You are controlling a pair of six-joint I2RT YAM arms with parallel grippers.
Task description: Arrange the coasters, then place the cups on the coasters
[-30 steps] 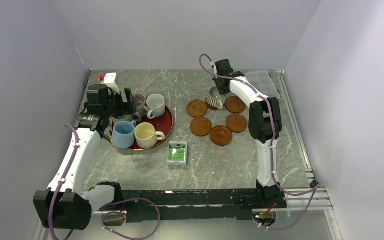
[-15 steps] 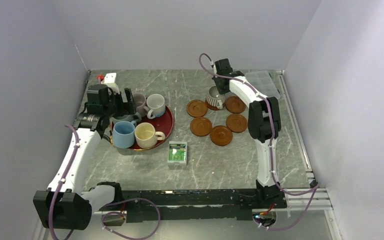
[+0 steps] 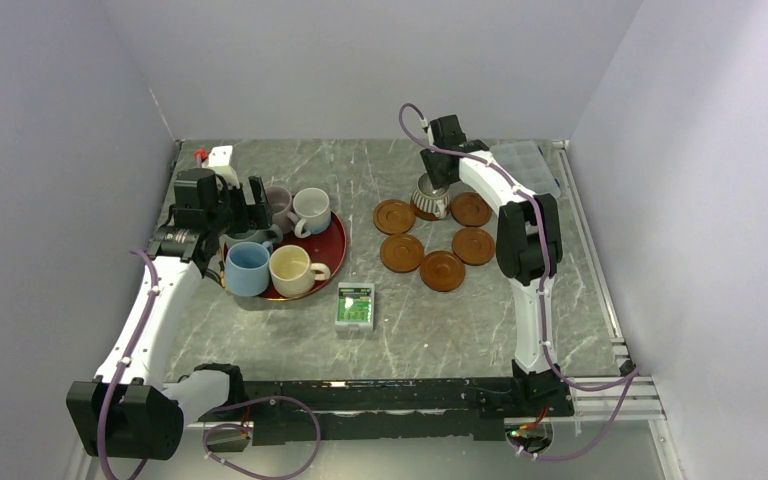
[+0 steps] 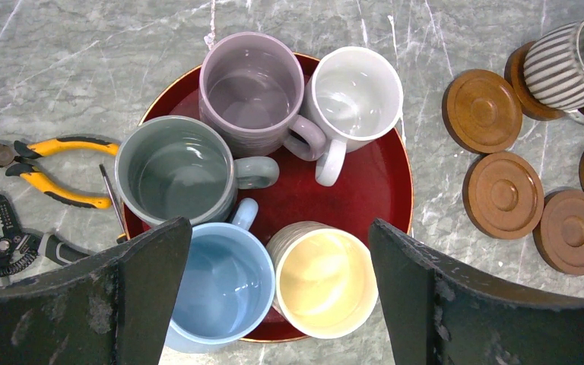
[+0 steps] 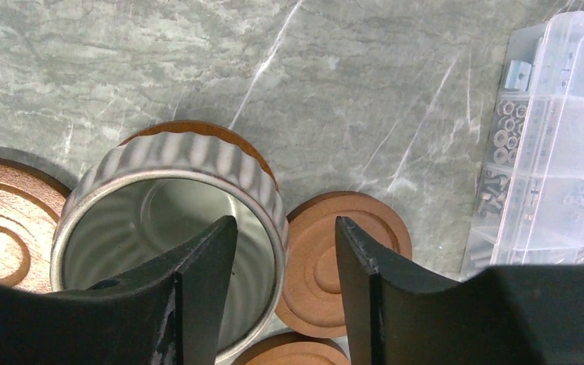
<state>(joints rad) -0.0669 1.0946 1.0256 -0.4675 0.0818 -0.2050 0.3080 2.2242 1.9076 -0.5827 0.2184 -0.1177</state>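
Note:
The grey-and-white striped cup stands on a coaster at the back of the coaster group. My right gripper hangs over it, open, one finger inside the rim and one outside, clear of the wall. Other coasters lie bare around it. On the dark-red tray stand the blue, cream, grey-green, mauve and white cups. My left gripper hovers open above them, holding nothing.
A green box lies in front of the tray. A clear parts organiser sits at the back right beside the coasters. Yellow-handled pliers and wire strippers lie left of the tray.
My right gripper's jaws have spread apart and let go of the striped cup's rim; the cup stays on its coaster. The left arm has not moved.

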